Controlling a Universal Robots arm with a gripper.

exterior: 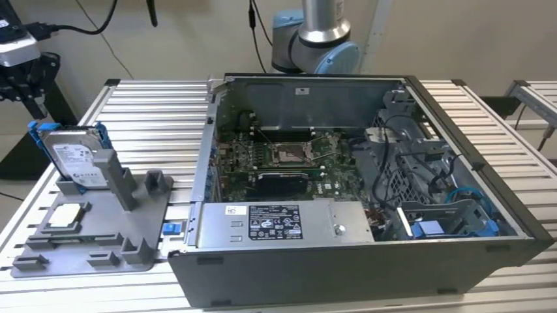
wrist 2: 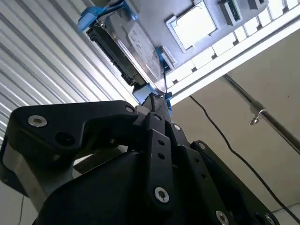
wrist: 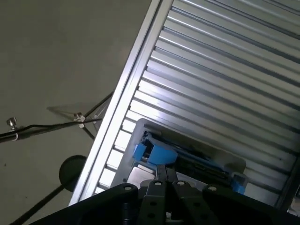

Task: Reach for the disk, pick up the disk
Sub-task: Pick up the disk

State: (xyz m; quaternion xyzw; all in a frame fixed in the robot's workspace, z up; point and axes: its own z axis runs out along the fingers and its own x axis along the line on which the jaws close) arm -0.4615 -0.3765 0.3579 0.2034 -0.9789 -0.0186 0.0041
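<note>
Gripper: fingers drawn together, tips just above the blue bracket of the disk. In the exterior view the disk stands upright in a grey holder, at 9 o'clock from the open computer case.

The jaws, drawn together, end just above the blue frame of the disk, near a silver chip.
</note>
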